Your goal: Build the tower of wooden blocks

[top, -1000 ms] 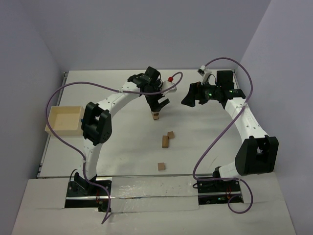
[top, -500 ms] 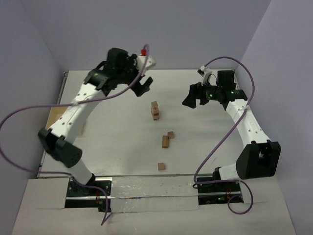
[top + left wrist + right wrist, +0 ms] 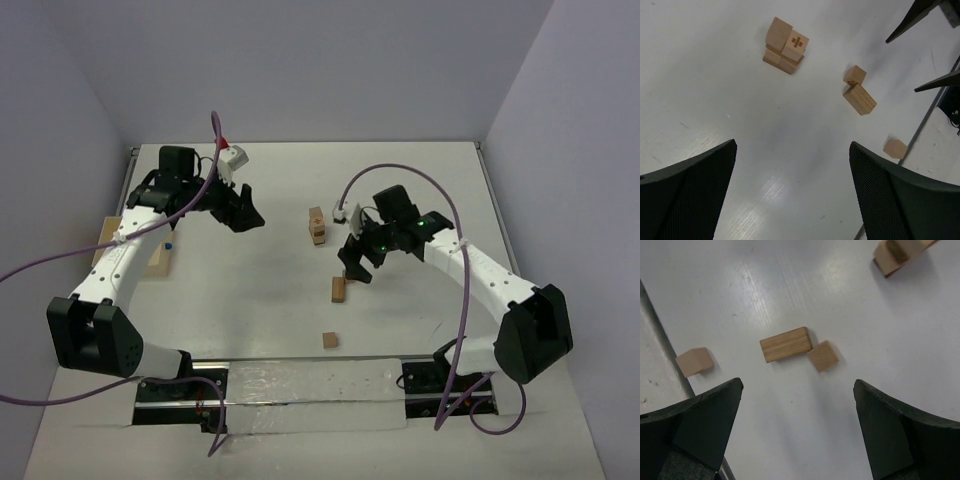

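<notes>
The tower (image 3: 317,226) is a short stack of tan blocks at the table's middle. It also shows in the left wrist view (image 3: 786,45) and at the top edge of the right wrist view (image 3: 892,255). In front of it lie loose wood blocks: a long block (image 3: 339,290) (image 3: 785,344) touching a small cube (image 3: 822,355) (image 3: 855,75), and a lone cube (image 3: 329,340) (image 3: 694,361) nearer the front. My left gripper (image 3: 243,212) (image 3: 795,195) is open and empty, left of the tower. My right gripper (image 3: 358,262) (image 3: 797,430) is open and empty, above the table just right of the long block.
A pale shallow tray (image 3: 159,262) sits at the table's left edge, mostly hidden under my left arm. Purple cables loop over both arms. The table's front rail (image 3: 670,365) runs beside the lone cube.
</notes>
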Motion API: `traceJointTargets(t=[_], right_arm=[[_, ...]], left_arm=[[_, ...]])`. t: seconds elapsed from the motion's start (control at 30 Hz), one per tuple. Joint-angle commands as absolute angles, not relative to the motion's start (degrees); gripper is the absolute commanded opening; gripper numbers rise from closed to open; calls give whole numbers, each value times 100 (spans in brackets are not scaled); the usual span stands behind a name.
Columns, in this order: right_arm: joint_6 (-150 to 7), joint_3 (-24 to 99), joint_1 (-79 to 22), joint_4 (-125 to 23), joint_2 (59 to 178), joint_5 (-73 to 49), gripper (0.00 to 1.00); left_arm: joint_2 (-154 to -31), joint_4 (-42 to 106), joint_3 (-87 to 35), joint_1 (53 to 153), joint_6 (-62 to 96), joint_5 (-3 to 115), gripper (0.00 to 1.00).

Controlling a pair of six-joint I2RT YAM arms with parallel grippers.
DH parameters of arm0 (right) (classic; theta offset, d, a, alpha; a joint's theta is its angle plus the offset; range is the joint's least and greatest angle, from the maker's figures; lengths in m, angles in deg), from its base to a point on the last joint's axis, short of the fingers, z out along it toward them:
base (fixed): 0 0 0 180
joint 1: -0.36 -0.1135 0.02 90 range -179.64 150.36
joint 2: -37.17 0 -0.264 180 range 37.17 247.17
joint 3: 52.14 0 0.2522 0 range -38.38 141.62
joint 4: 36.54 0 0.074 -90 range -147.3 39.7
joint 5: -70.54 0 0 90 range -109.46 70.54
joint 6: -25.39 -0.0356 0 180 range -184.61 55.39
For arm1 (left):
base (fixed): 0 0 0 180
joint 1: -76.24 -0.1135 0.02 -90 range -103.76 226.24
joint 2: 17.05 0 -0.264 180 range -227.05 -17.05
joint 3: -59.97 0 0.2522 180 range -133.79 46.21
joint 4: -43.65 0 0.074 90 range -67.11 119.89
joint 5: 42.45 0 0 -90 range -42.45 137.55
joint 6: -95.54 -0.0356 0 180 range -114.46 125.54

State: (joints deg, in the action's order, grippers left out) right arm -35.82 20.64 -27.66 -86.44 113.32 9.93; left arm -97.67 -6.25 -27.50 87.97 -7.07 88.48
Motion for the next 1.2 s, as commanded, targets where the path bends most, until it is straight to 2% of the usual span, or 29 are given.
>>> traceJointTargets(t=[0.0,0.3,0.67,1.17], right_arm=[[-3196,1984,-3011,-8399,11567,674,100],[-2930,1554,-3591,-7807,11976,736,100],[-2494,1523,-3717,-7500,12429,1005,100],[-2642,1301,-4117,-7334,12866,77,100]], left_arm=[[-9450,-200,-2637,8793,-555,9302,99],[-9668,-220,-2527,8793,-666,9459,99],[-9674,-345,-2560,8802,-855,9375,99],[-9650,-315,-2525,8810,-993,9330,99]])
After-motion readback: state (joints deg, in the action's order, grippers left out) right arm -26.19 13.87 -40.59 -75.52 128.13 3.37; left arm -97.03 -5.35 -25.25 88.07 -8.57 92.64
